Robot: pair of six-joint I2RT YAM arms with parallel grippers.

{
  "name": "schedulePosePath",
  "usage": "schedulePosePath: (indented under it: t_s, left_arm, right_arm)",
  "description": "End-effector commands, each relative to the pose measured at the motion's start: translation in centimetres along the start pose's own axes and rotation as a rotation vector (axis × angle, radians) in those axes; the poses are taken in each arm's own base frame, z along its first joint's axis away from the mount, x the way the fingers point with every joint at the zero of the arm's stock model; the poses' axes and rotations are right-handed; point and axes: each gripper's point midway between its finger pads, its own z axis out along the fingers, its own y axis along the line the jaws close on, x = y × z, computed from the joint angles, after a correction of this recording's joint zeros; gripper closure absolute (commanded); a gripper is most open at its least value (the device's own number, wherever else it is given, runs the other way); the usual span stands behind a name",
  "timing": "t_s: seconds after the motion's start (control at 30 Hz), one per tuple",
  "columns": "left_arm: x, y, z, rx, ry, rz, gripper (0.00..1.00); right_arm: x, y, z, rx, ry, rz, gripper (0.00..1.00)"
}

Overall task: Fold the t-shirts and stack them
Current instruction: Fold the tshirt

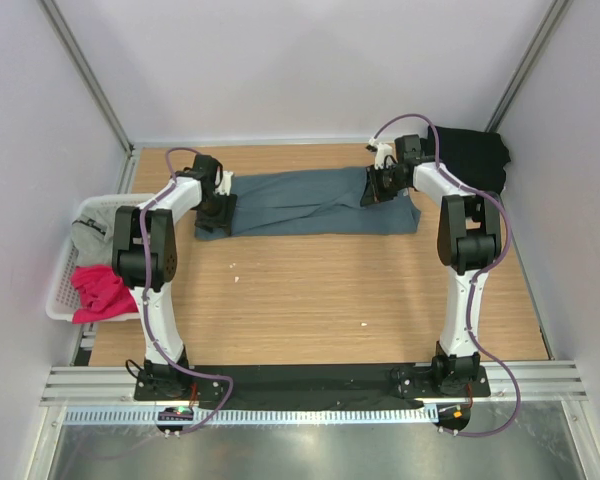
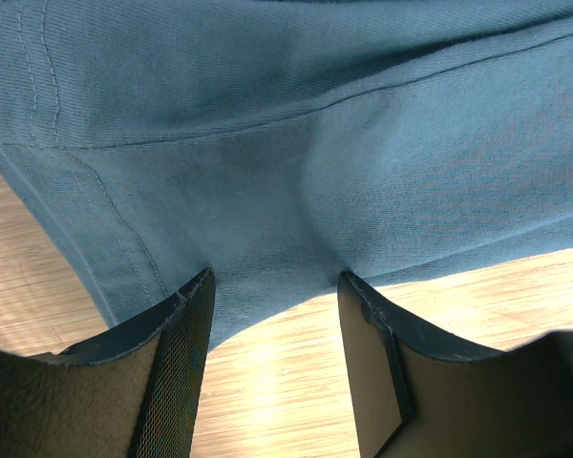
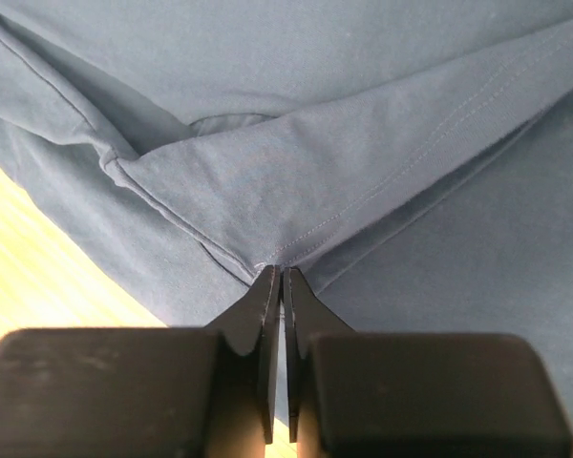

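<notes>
From above, you see the blue shirt (image 1: pixel 310 203) stretched in a long band across the 12 o'clock side of the table (image 1: pixel 310 300). The left claw (image 1: pixel 217 208) is on its 9 o'clock end and the right claw (image 1: pixel 378 186) on its 3 o'clock end. The black shirt (image 1: pixel 470 155) lies at 1 o'clock. The basket (image 1: pixel 58 290) at 9 o'clock holds the grey shirt (image 1: pixel 86 236) and the pink shirt (image 1: pixel 100 290).

In your left wrist view, the claw stands released, with the blue shirt's edge dipping between its tips at 12 o'clock.

In your right wrist view, the claw is clenched on a folded corner of the blue shirt, which spreads away toward 12 o'clock.

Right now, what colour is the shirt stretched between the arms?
Slate blue-grey shirt; clearest in the top view.
</notes>
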Motion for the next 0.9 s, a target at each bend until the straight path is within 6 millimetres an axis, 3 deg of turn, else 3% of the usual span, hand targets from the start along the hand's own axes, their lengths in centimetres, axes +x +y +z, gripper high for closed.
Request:
schedulePosePath:
  t_s: [0.0, 0.13, 0.2, 0.23, 0.3, 0.33, 0.37, 0.43, 0.47, 0.53, 0.6, 0.63, 0.67, 0.7, 0.8, 0.83, 0.87]
  left_arm:
    - [-0.7, 0.5, -0.5, -0.002, -0.030, 0.000, 0.44]
    - [-0.4, 0.6, -0.4, -0.006, -0.023, -0.002, 0.45]
    - [-0.3, 0.6, -0.3, -0.006, -0.020, -0.001, 0.45]
    - [-0.3, 0.7, -0.3, -0.007, -0.020, -0.002, 0.45]
    - [-0.1, 0.7, -0.1, -0.007, -0.017, -0.001, 0.45]
    - [-0.1, 0.8, -0.1, -0.009, -0.016, -0.002, 0.45]
    - [-0.1, 0.8, -0.1, -0.012, -0.017, -0.001, 0.45]
    - [-0.1, 0.9, -0.2, -0.016, -0.020, -0.004, 0.45]
    - [-0.1, 0.9, -0.3, -0.017, -0.021, -0.005, 0.45]
    - [-0.4, 1.0, -0.5, -0.020, -0.032, -0.004, 0.45]
    - [-0.5, 1.0, -0.8, -0.024, -0.041, 0.000, 0.45]
    - [-0.6, 1.1, -0.9, -0.026, -0.044, 0.000, 0.45]
    - [-0.5, 1.1, -0.9, -0.025, -0.044, -0.002, 0.45]
    - [-0.8, 1.1, -1.3, -0.024, -0.056, -0.004, 0.45]
    - [-0.9, 1.1, -1.7, -0.023, -0.070, -0.007, 0.45]
    - [-1.1, 1.0, -2.1, -0.020, -0.084, -0.009, 0.45]
    - [-1.4, 0.9, -2.4, -0.018, -0.094, -0.006, 0.45]
  right_arm:
    - [-2.1, 1.0, -0.9, -0.033, -0.045, -0.025, 0.92]
    - [-3.5, 0.9, -1.1, -0.030, -0.070, -0.037, 0.94]
    - [-4.8, 0.9, -0.8, -0.036, -0.090, -0.047, 0.95]
    - [-6.5, 1.0, -1.3, -0.033, -0.119, -0.063, 0.95]
    - [-7.7, 1.1, -1.0, -0.042, -0.132, -0.066, 0.96]
    - [-7.6, 0.8, 0.3, -0.052, -0.115, -0.057, 0.96]
    - [-9.8, 1.3, -0.3, -0.054, -0.155, -0.085, 0.96]
    - [-10.3, 1.1, 1.3, -0.073, -0.154, -0.078, 0.96]
    - [-12.1, 1.6, 0.9, -0.082, -0.196, -0.101, 0.96]
    - [-13.0, 2.5, 1.5, -0.124, -0.216, -0.087, 0.95]
    - [-14.2, 2.9, 1.4, -0.136, -0.258, -0.091, 0.85]
    - [-13.5, 2.8, 1.8, -0.140, -0.248, -0.069, 0.67]
    - [-14.8, 3.7, 0.5, -0.141, -0.293, -0.102, 0.60]
    - [-14.8, 3.8, 0.0, -0.140, -0.300, -0.106, 0.52]
    - [-15.1, 5.0, -3.2, -0.099, -0.346, -0.156, 0.48]
    - [-13.6, 4.6, -3.0, -0.086, -0.334, -0.156, 0.48]
    - [-14.4, 5.7, -5.3, -0.073, -0.374, -0.183, 0.48]
